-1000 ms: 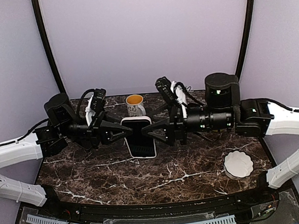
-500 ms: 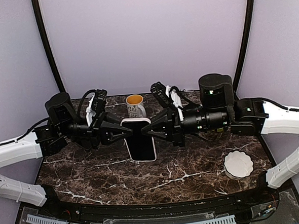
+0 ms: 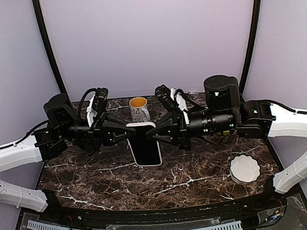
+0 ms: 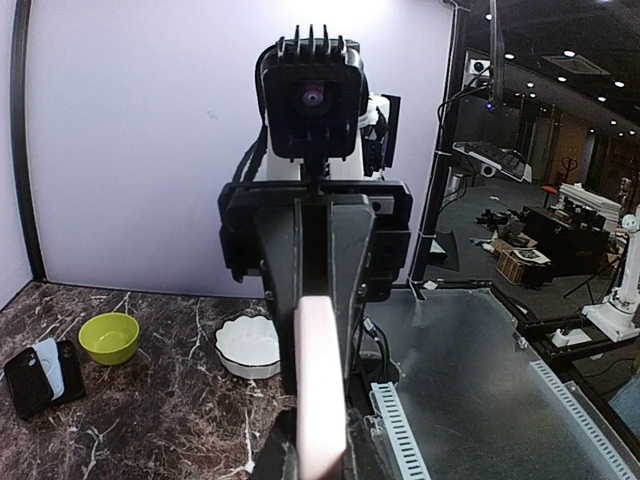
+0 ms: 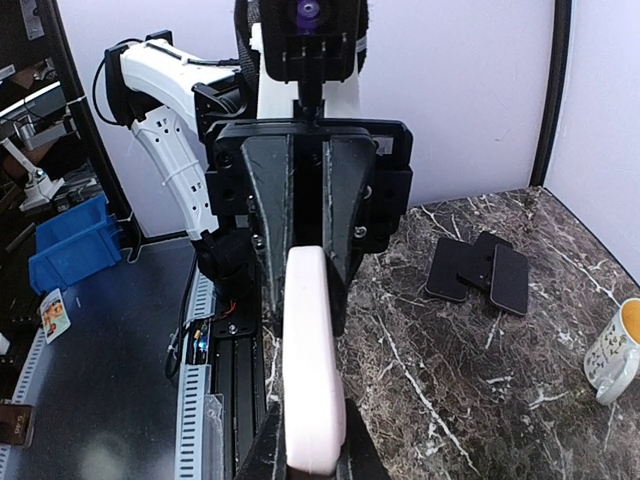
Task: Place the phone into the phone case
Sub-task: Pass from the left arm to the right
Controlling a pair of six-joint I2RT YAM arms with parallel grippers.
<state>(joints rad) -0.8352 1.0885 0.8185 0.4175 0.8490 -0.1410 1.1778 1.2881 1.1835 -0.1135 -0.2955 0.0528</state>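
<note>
1. The right gripper, which stood wide around the right edge of the phone case a second ago, now stands narrow and clamps that edge.
2. The left gripper has tightened slightly and pinches the opposite edge. The case has shifted a little toward the right arm.
3. The phone shows as a dark face framed by the pale case rim, held between both grippers over the front middle of the table.
4. Judgement: both arms now squeeze the rim, so the phone is probably being seated. Whether every corner is in cannot be told.
5. The mug stands on the table well behind and below the case and is not in the way.
6. The white dish lies well apart at the right. The green bowl and the dark flat items lie off to the sides.
</note>
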